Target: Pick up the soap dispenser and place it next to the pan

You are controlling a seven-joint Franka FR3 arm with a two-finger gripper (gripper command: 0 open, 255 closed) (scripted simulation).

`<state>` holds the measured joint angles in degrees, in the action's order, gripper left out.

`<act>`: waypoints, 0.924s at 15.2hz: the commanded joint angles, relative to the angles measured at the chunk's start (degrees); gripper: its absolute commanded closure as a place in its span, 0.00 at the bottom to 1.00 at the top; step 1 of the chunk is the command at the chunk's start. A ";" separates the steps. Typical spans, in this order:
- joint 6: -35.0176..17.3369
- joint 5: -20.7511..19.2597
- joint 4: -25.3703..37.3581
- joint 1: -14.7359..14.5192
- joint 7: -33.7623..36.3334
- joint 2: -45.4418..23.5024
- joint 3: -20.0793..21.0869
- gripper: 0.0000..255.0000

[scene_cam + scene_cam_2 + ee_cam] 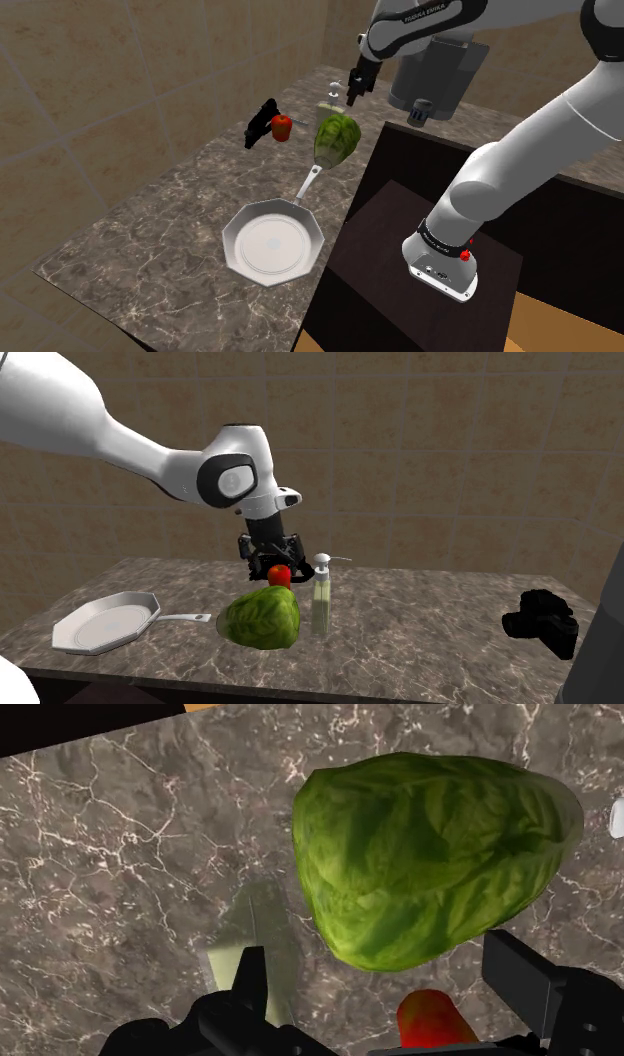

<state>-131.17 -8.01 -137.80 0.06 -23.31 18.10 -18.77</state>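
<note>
The soap dispenser (320,599) is a clear bottle with a white pump, standing upright on the dark marble counter (430,642) right beside a green lettuce head (262,619). In the shoulder view the dispenser (326,110) shows partly behind the lettuce (338,136). The silver pan (270,240) lies nearer the counter's front, its handle pointing toward the lettuce. My black gripper (270,552) hangs open above the counter, over a red fruit (279,574). In the wrist view the pale dispenser (262,929) sits by one of the fingers (250,984), and the lettuce (430,854) lies ahead.
A black camera-like object (262,120) rests at the counter's far end. A tiled wall (450,442) backs the counter. The dark stand (420,260) borders the counter at the shoulder view's right. Bare marble surrounds the pan (105,622).
</note>
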 commanded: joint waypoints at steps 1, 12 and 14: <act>-3.10 1.69 2.42 -0.60 -3.63 -4.97 -1.96 0.00; -12.47 16.56 14.36 -0.09 -21.64 -26.48 -5.16 0.00; -13.65 17.61 14.39 0.14 -22.36 -27.84 -4.87 0.00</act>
<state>-144.15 8.97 -123.49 0.10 -45.25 -8.95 -23.81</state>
